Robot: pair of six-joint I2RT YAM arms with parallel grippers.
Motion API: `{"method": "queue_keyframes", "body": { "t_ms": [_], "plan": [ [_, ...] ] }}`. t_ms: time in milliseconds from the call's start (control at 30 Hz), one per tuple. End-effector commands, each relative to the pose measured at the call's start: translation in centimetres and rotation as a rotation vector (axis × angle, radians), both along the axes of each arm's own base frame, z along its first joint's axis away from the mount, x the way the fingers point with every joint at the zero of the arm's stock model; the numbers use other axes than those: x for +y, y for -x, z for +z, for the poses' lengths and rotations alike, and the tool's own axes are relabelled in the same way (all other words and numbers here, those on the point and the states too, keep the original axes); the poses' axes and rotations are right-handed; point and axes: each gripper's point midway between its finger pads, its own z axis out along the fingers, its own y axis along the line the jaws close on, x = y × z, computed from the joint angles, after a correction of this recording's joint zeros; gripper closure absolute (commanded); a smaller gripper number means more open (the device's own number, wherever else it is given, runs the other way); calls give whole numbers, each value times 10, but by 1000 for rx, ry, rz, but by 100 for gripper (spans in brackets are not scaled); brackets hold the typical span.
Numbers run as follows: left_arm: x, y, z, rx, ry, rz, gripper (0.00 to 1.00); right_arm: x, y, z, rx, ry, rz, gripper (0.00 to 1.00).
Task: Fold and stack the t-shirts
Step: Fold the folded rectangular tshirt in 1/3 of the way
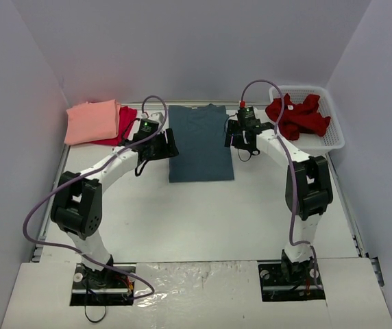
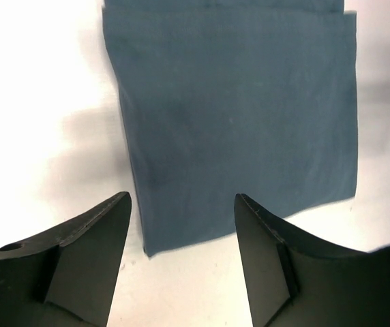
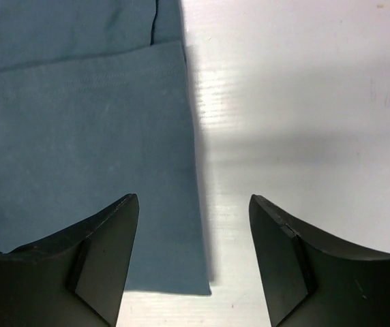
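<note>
White lattice plastic basket [image 1: 334,130] is sitting at the far right corner of the white table [image 1: 203,219], just beside the right wall. Pale grey enclosure walls [image 1: 196,48] are closing in the table on three sides. A metal rail [image 1: 356,233] is running along the table's right edge, and a glossy white sheet [image 1: 203,288] is covering the near edge.

Reaches forward and inward with the left arm [image 1: 110,164], elbow bent low at the near left side. Mirrors that pose with the right arm [image 1: 278,147], elbow bent at the near right side. Holds the left gripper [image 2: 181,197] pointing down, jaws parted, nothing between them. Holds the right gripper [image 3: 193,197] the same way, jaws spread and empty. Sets both grippers well apart, roughly level.
</note>
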Motion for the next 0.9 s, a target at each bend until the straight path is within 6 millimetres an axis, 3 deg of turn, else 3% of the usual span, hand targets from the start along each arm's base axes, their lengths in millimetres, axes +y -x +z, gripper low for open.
{"method": "queue_keyframes", "body": {
  "t_ms": [0,233,433,767,867],
  "plan": [
    [1,16,11,-25,18,14,40,-2,21,17,-17,5,3,38],
    [5,48,-14,15,-8,2,40,-10,58,6,24,16,3,39],
    [8,60,-25,20,-28,8,40,-16,82,-8,52,9,0,41],
    [5,61,-39,33,-36,-3,41,-7,91,-27,90,-32,39,42],
    [4,61,-44,45,-39,-13,48,-6,91,-32,98,-38,41,42]
  ]
}}
